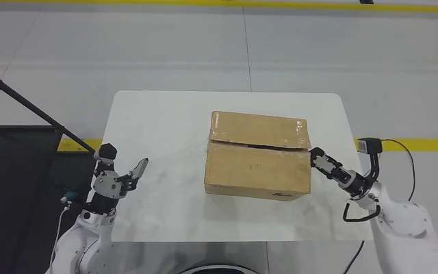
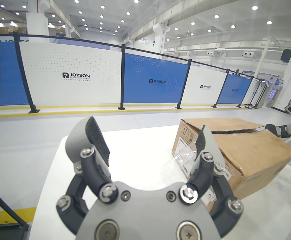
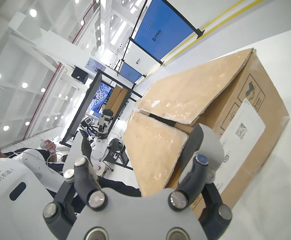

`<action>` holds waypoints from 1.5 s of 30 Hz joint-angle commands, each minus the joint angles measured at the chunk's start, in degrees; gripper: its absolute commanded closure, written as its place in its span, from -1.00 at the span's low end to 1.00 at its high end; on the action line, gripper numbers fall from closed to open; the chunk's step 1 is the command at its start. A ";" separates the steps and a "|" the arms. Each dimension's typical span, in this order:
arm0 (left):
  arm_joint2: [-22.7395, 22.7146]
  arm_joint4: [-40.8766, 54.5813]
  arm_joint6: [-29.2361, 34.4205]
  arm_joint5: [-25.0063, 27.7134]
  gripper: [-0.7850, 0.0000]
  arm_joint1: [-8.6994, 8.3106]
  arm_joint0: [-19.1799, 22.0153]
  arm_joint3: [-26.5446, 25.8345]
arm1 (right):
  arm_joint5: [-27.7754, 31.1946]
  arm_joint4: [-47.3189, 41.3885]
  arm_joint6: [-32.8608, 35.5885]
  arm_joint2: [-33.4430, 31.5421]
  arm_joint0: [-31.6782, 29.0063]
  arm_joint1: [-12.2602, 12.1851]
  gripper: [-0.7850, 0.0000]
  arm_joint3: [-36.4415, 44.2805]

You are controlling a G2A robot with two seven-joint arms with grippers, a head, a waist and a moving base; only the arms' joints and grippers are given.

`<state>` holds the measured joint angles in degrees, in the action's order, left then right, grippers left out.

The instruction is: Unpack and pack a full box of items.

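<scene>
place: industrial hall | cues: fence panels (image 2: 154, 91), high ceiling lights (image 2: 127, 13), yellow floor lines (image 1: 428, 144)

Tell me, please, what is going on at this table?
A two-armed robot is at a cardboard box on the white table. Its right hand, open, is at the box's end, by the edge of a top flap. The left hand hangs open above the table, apart from the box. Both top flaps lie down, a gap between them.

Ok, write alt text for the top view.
A cardboard box sits on a white table, its two top flaps closed with a narrow gap along the seam. The right gripper is open at the box's right end; the left gripper is open, well clear of it.
</scene>
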<state>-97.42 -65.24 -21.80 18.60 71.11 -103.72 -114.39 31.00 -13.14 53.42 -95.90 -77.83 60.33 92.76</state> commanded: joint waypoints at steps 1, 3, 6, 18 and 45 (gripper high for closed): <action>0.01 -0.06 0.00 0.08 -1.00 0.01 -0.01 -0.01 | -0.03 -1.41 0.61 0.30 0.29 -0.06 -1.00 -0.32; 0.04 -0.15 0.06 0.22 -1.00 0.01 -0.01 -0.05 | 0.65 -3.77 1.55 0.51 0.55 -0.11 -1.00 -0.61; 0.21 -0.18 -0.02 0.16 -1.00 0.04 0.01 -0.12 | 3.32 -9.95 4.26 0.62 0.59 -0.19 -1.00 -0.51; 3.58 -1.63 -1.64 7.84 -1.00 -0.12 1.13 -2.26 | 2.24 -29.23 17.64 -2.10 -2.63 -1.68 -1.00 8.39; 10.80 -11.51 3.52 19.66 -1.00 -1.36 3.31 1.31 | 18.57 -0.51 1.31 10.54 -14.50 -15.07 -1.00 16.84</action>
<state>-86.85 -76.41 -18.73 37.62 69.83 -100.44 -113.50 48.50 -14.32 55.81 -86.01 -92.39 46.01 110.02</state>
